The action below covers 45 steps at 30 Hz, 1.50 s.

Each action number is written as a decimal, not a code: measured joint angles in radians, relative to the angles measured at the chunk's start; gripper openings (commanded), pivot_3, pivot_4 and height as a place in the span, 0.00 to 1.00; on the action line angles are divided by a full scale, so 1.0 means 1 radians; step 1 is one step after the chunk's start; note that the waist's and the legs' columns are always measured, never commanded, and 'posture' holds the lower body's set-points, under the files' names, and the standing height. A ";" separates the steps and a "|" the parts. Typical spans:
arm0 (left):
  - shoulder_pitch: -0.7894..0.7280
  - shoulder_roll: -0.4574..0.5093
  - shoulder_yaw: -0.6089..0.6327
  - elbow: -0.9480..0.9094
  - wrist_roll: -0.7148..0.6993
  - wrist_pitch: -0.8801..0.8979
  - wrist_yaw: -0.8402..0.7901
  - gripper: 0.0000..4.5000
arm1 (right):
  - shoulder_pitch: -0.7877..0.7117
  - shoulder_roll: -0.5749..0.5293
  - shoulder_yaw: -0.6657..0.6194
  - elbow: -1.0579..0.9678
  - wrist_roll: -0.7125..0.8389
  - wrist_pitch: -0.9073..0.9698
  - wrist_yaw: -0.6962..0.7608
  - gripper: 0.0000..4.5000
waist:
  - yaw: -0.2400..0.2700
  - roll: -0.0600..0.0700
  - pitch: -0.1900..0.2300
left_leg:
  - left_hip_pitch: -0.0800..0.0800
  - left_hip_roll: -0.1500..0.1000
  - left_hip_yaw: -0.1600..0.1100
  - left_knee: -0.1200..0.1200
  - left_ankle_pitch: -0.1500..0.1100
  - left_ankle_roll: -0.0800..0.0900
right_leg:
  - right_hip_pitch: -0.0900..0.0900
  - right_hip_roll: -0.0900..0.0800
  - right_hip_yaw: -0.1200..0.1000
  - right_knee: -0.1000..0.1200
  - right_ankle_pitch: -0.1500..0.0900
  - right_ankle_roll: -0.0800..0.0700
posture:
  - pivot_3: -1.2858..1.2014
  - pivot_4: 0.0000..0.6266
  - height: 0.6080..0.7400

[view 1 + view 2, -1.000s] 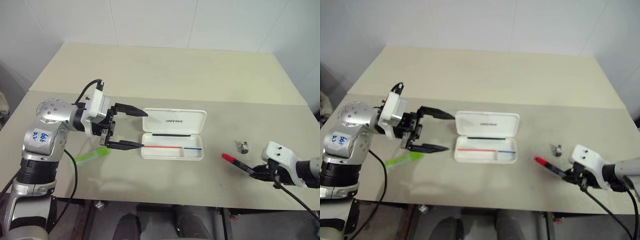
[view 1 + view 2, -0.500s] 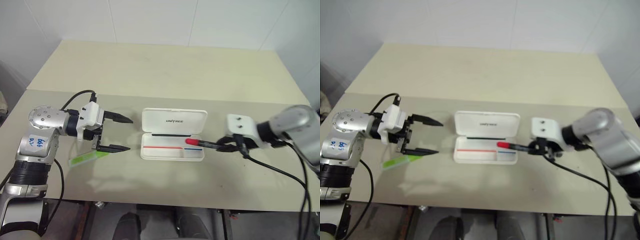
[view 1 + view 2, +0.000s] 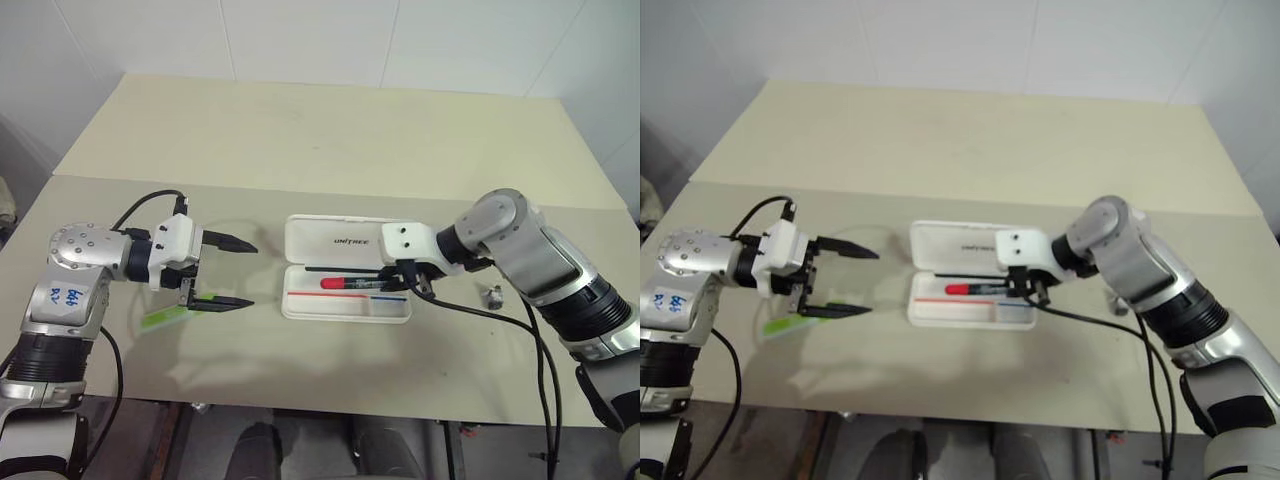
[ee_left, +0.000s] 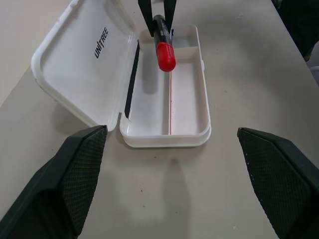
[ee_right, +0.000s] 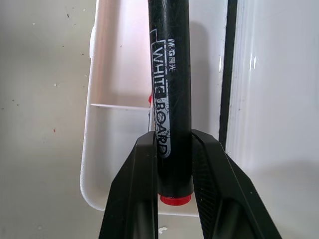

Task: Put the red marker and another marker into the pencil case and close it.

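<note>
The white pencil case (image 3: 312, 243) lies open at the table's middle, its lid flat behind the tray. My right gripper (image 3: 401, 281) is shut on the black barrel of the red marker (image 3: 336, 283). It holds the marker lengthwise just over the tray, red cap toward my left. In the right wrist view the barrel (image 5: 169, 84) sits pinched between the fingers (image 5: 143, 189). My left gripper (image 3: 250, 275) stands open and empty to the left of the case. The light-green marker (image 3: 165, 317) lies on the table below that gripper, partly hidden by it.
A small metal object (image 3: 491, 295) rests on the table to the right of the case. A seam (image 3: 300, 193) crosses the tabletop behind the case. The table's front edge (image 3: 330, 408) runs close below both arms.
My right arm swung left, carrying the red marker from the table's right front to over the case tray. My left gripper drew back left, away from the case, still open.
</note>
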 measured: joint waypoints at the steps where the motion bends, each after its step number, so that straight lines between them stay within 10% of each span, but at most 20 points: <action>1: 0.000 0.000 0.000 -0.002 0.000 0.001 0.004 1.00 | 0.000 0.003 0.000 -0.003 -0.002 0.006 0.001 0.13 | 0.000 0.000 0.000 | 0.000 0.000 0.000 0.000 0.000 0.000 | 0.000 0.000 0.000 0.001 0.000 0.000 | 0.52 0.24 1.00; 24: -0.024 -0.015 -0.006 -0.013 -0.001 0.021 0.030 1.00 | 0.010 0.076 0.024 -0.039 -0.026 0.126 -0.084 0.13 | -0.003 0.000 0.000 | 0.002 0.000 0.000 0.000 0.001 -0.001 | 0.000 0.001 0.000 0.004 -0.001 -0.001 | 0.52 0.24 1.00; 36: -0.026 -0.019 -0.006 -0.013 -0.001 0.022 0.030 1.00 | 0.010 0.076 0.015 -0.038 -0.012 0.117 -0.087 0.99 | -0.004 0.000 0.000 | 0.002 0.000 -0.001 0.000 0.001 -0.001 | 0.000 0.001 0.000 0.004 -0.001 -0.001 | 0.52 0.24 1.00; 45: -0.026 -0.019 -0.006 -0.013 -0.001 0.022 0.026 1.00 | 0.023 0.057 -0.040 -0.104 0.067 0.185 -0.074 0.99 | -0.003 0.000 0.000 | 0.002 0.000 -0.001 0.000 0.001 -0.001 | 0.000 0.001 0.000 0.004 -0.001 -0.001 | 0.52 0.24 1.00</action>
